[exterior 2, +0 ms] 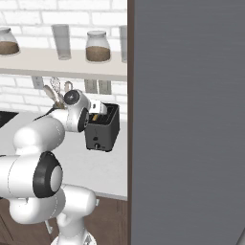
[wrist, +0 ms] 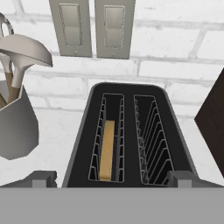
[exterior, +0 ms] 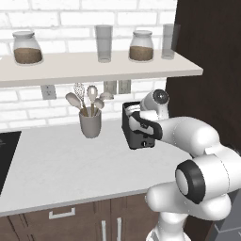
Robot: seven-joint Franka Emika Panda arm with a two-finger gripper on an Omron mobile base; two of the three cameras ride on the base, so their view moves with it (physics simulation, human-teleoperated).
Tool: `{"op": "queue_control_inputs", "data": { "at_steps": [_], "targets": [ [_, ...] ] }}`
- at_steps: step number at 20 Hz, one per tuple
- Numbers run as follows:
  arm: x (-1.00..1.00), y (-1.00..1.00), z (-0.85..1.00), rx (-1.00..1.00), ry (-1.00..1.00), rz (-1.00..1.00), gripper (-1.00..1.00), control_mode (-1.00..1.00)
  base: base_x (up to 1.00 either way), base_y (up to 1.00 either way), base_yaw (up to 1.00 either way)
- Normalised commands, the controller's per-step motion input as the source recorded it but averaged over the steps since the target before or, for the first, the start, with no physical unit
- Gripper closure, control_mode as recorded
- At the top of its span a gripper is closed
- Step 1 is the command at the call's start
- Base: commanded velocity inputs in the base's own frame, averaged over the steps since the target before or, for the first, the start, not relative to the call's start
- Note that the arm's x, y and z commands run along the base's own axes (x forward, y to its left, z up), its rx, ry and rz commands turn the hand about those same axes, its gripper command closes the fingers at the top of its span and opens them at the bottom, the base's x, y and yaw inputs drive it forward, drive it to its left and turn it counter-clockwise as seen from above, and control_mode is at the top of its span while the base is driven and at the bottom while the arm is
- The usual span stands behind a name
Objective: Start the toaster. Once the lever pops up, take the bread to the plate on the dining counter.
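Observation:
The black two-slot toaster stands on the white kitchen counter against the brick wall. The bread, a tan slice seen edge-on, sits deep in its left slot; the right slot is empty. My gripper hovers open just above the toaster's near end, one dark fingertip off each side of the body, holding nothing. From the base the toaster shows its front face with the small knob, my hand over its top. In the left base view my forearm covers part of the toaster. The plate and the dining counter are out of view.
A grey utensil cup with spoons and a whisk stands left of the toaster. A shelf with jars and glasses hangs above. Two light switches sit behind the toaster. A dark tall cabinet bounds the right; a black cooktop lies far left.

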Motion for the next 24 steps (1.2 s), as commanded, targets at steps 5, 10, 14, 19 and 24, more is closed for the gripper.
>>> {"op": "queue_control_inputs", "data": {
  "at_steps": [5,10,14,19,24],
  "targets": [
    [0.00,0.00,0.00,0.00,0.00,0.00,-1.00,-1.00,0.00,0.00,0.00],
    [0.00,0.00,0.00,0.00,0.00,0.00,-1.00,-1.00,0.00,0.00,0.00],
    [0.00,0.00,0.00,0.00,0.00,0.00,-1.00,-1.00,0.00,0.00,0.00],
    [0.00,0.00,0.00,0.00,0.00,0.00,-1.00,-1.00,0.00,0.00,0.00],
    [0.00,0.00,0.00,0.00,0.00,0.00,-1.00,-1.00,0.00,0.00,0.00]
  ]
}}
